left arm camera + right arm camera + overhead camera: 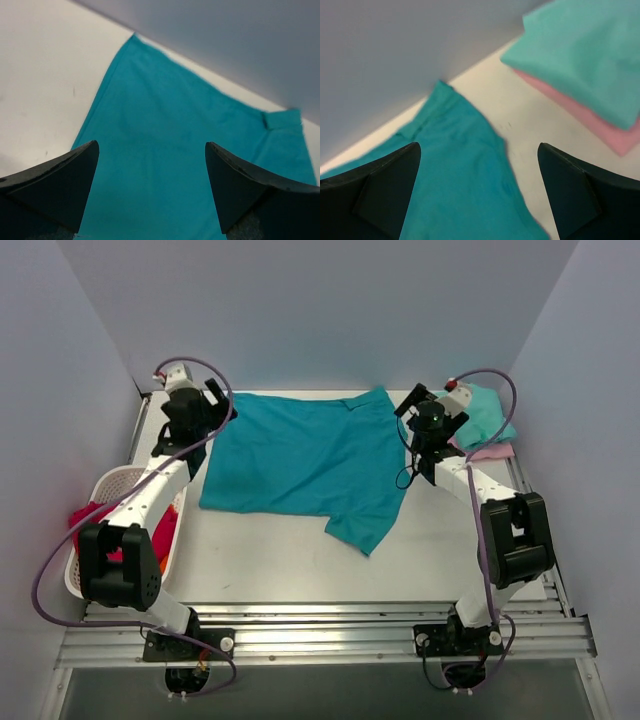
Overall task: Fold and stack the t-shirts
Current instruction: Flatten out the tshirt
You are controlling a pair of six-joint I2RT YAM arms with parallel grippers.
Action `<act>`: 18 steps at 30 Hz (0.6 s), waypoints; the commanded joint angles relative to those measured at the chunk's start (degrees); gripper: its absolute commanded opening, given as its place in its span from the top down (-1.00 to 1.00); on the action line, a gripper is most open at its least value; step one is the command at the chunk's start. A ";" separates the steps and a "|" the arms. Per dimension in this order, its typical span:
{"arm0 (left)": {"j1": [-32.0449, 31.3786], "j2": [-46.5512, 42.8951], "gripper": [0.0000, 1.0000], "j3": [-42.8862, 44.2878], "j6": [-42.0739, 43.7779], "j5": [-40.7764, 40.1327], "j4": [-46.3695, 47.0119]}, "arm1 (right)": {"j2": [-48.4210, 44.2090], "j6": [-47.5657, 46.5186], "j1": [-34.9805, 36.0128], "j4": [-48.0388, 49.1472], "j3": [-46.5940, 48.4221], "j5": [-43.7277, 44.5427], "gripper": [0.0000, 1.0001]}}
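Teal shirt (300, 455) lies spread flat on the counter (280, 560) btw both arms, long axis running left-right, hem prob at the left end. Left fingers (60, 175) hang wide open over its far-left corner, right fingers (380, 185) wide open over the far-right sleeve, both holding nothing. Mint shirt (488, 410) sits folded on the pink shirt (495, 452), nearer the right arm.

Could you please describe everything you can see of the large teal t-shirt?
The large teal-blue soft cloth t-shirt lies spread flat, mildly wrinkled, across the far half of the white table, not yet folded. One short sleeve points toward the near edge, the other toward the far edge. Nothing grips it.
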 commanded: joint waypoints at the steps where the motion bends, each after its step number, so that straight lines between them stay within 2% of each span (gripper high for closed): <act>1: -0.60 -0.65 -0.92 -7.95 -2.33 -2.65 -1.67 | -1.70 6.12 0.45 -7.65 -4.38 0.70 -0.96; 3: -0.95 -1.09 -0.96 -10.15 -4.01 -2.39 -5.88 | -2.40 7.54 0.71 -8.38 -6.41 -0.44 -0.95; 9: -3.24 -1.71 -0.97 -17.71 -6.64 -2.74 -6.07 | -5.39 11.32 4.67 -9.43 -14.58 -1.06 -0.95; 18: -4.91 1.02 -0.99 -20.01 -8.49 -2.39 -5.54 | -1.26 15.27 7.83 -7.32 -21.09 -3.35 -0.85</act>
